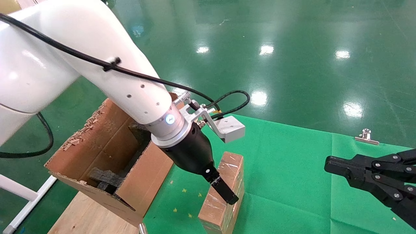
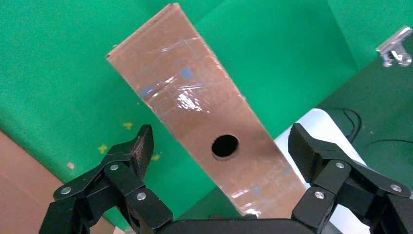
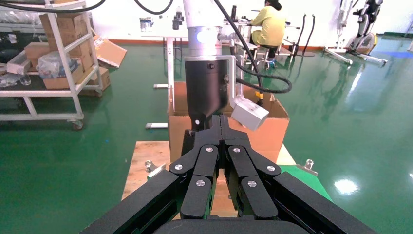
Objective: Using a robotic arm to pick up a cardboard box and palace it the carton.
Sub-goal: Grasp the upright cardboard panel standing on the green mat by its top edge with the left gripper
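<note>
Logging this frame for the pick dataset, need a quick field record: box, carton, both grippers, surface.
cardboard box: stands on edge on the green cloth, narrow taped face up, round hole in that face
carton: open, beside the box on the robot's left, black foam inside
left gripper: open, fingers on either side of the box's narrow face, not closed on it
right gripper: shut, off to the right, clear of the box
clip: metal, at the cloth's far edge
</note>
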### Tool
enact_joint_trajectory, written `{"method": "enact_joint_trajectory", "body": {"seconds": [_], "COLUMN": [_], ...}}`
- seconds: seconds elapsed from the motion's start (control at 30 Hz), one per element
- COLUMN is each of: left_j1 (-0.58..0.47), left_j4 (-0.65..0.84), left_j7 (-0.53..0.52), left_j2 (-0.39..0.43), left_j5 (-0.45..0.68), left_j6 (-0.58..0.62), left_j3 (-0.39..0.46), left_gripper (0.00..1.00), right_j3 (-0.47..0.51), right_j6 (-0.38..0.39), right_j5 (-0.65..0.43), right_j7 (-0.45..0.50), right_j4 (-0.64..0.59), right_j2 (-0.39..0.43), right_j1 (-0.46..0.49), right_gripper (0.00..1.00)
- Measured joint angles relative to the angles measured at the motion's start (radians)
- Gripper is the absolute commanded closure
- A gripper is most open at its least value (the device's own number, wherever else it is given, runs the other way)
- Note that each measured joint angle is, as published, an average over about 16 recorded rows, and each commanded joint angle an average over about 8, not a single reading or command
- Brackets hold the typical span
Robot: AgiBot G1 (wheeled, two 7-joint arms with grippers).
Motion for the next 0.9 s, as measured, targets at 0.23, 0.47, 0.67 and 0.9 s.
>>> {"method": "enact_joint_trajectory", "body": {"seconds": [0.23,0.47,0.67,0.9], "left_j1": [0.006,0.012,0.013,0.013], "left_j4": [-0.003,-0.004,-0.005,-0.005], "left_j7": [-0.043,-0.064,-0.066,-0.064], "left_j2": [0.026,0.038,0.039,0.037], "left_j5": [0.028,0.042,0.044,0.043], "left_j6": [-0.015,-0.025,-0.027,-0.026], "left_j3": [0.03,0.044,0.046,0.043], "left_gripper": [0.0,0.77,1.0,1.0], "right_j3": [0.0,0.0,0.0,0.0], "right_j6": [0.0,0.0,0.0,0.0], "right_j5": [0.0,0.0,0.0,0.0], "right_j7": [0.0,0.0,0.0,0.0], "right_j4": [0.0,0.0,0.0,0.0], "right_j2": [0.0,0.0,0.0,0.0], "right_j1": [0.0,0.0,0.0,0.0], "right_gripper": [0.01,0.0,0.0,0.0]}}
